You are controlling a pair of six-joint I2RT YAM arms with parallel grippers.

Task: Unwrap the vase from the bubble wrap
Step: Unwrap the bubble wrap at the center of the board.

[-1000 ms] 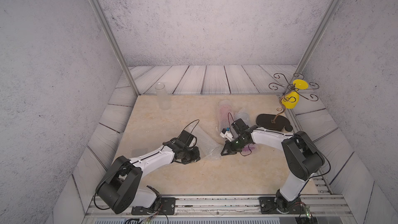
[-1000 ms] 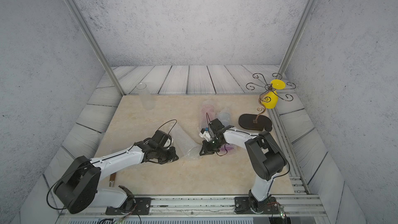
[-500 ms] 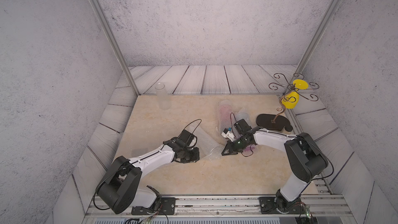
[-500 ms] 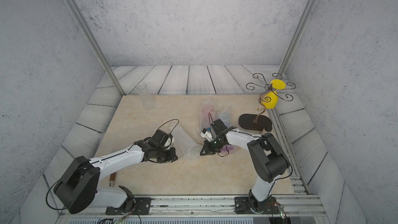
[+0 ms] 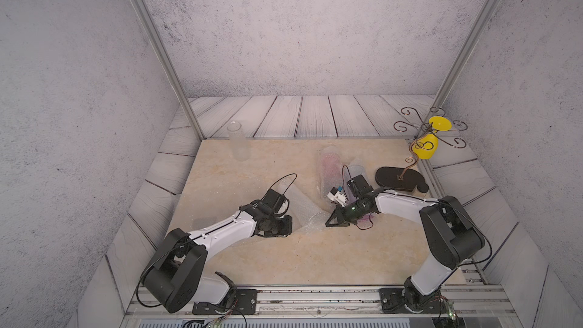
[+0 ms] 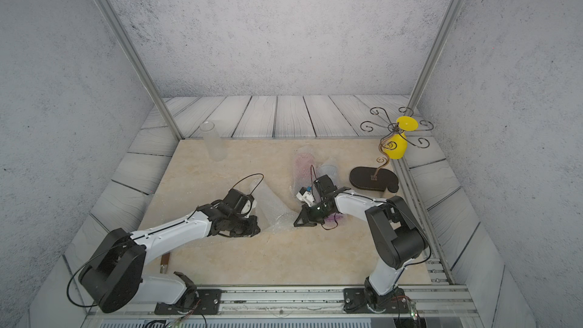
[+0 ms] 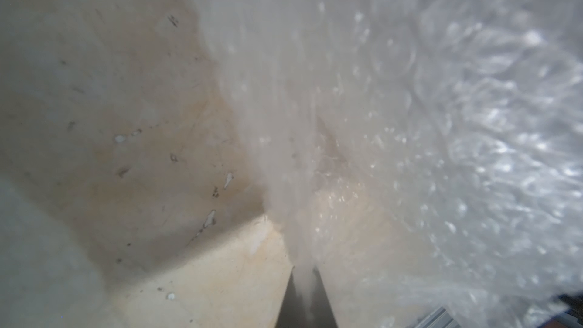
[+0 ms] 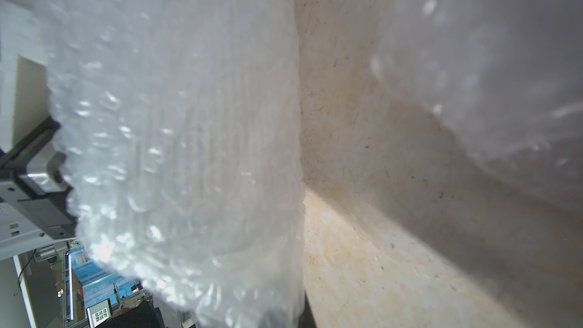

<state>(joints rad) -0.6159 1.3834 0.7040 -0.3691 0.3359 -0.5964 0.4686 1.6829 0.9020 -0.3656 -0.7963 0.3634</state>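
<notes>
A clear bubble wrap (image 5: 307, 212) sheet lies crinkled on the beige table between my two arms. My left gripper (image 5: 287, 227) is shut on its near left edge; in the left wrist view the film runs in between the fingers (image 7: 321, 304). My right gripper (image 5: 330, 221) is shut on the sheet's right edge, and wrap covers much of the right wrist view (image 8: 176, 140). Behind the right wrist lies another crinkled wrap (image 5: 329, 165) with a pink form showing through it. I cannot tell whether that form is the vase.
A clear, glass-like tube (image 5: 238, 141) stands upright at the back left. A wire stand on a black base (image 5: 399, 179) carries yellow pieces (image 5: 426, 149) at the back right. A brown-handled tool (image 6: 165, 261) lies by the left arm's base. A metal rail (image 5: 315, 298) runs along the front.
</notes>
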